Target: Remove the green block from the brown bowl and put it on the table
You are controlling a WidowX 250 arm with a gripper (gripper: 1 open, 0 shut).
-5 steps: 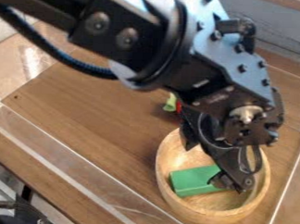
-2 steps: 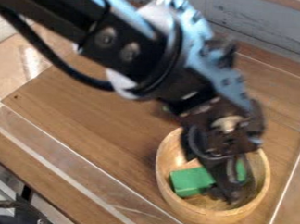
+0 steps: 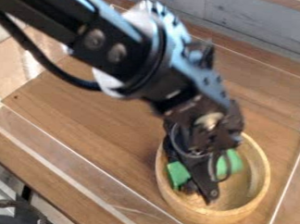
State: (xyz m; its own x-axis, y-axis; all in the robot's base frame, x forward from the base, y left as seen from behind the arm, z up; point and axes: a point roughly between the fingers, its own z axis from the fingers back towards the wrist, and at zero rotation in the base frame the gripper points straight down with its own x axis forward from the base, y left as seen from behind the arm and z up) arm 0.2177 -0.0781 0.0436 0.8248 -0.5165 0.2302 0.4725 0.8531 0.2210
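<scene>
The brown bowl (image 3: pixel 253 206) sits at the lower right of the table (image 3: pixel 90 121). Inside it lies the green block (image 3: pixel 177 173); green shows on both sides of a dark finger, at the bowl's left and again towards its back. My gripper (image 3: pixel 202 179) points steeply down into the bowl, right over the block, with its fingers straddling the bar. Motion blur hides whether the fingers press on the block. The big black arm covers the bowl's back rim.
Low clear acrylic walls (image 3: pixel 64 171) edge the tabletop along the front and left. Bare wood lies to the left of the bowl and along the far right behind it.
My gripper has sunk into the bowl and shifted left onto the green block, with its jaws narrowing. The wrist has rolled a little. The block now shows on both sides of the finger.
</scene>
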